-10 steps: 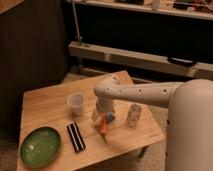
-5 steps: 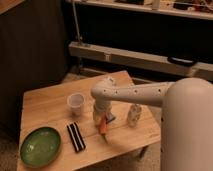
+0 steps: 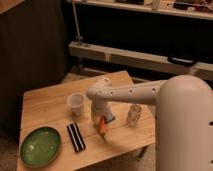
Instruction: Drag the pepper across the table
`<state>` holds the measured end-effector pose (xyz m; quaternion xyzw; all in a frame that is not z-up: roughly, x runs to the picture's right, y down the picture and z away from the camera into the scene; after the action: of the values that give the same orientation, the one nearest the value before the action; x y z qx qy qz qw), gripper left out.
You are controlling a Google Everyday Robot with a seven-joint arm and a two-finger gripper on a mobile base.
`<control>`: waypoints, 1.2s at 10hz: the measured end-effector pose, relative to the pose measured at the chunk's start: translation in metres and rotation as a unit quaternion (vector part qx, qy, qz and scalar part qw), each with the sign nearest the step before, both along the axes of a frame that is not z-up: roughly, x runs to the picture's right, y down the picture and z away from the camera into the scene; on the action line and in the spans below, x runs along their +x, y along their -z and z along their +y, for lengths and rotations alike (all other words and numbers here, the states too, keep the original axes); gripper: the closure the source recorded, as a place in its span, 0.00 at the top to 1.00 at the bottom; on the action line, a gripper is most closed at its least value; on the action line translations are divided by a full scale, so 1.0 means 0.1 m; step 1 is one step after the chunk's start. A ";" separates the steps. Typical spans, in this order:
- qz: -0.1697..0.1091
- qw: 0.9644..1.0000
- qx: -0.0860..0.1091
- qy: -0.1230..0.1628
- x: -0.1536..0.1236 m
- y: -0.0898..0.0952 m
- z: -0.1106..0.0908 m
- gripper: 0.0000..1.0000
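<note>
Your gripper (image 3: 100,120) points straight down at the table (image 3: 45,107), just right of the cup (image 3: 75,104) and a little nearer the front edge. The pepper (image 3: 103,127) lies directly at the gripper's tip, its orange body running out from under it toward the front edge, further from the cup. Contact looks likely. Whether your gripper is spread or closed on the pepper cannot be told. A pale blue piece (image 3: 109,118) sits just beside the pepper, on the side away from the cup.
</note>
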<state>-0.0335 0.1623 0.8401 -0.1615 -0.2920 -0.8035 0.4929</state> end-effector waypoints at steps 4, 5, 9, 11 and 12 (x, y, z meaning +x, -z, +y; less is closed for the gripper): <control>-0.006 1.000 0.002 0.011 -0.07 -0.02 0.02 0.13; -0.007 1.000 -0.003 0.016 -0.09 -0.03 0.05 0.13; -0.004 1.000 0.000 0.021 -0.10 0.02 0.03 0.46; -0.002 1.000 0.003 0.019 -0.07 0.04 0.00 0.61; 0.000 1.000 0.003 0.017 -0.06 0.04 0.00 0.62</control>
<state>-0.0394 0.1623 0.8357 -0.1645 -0.2870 -0.8127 0.4796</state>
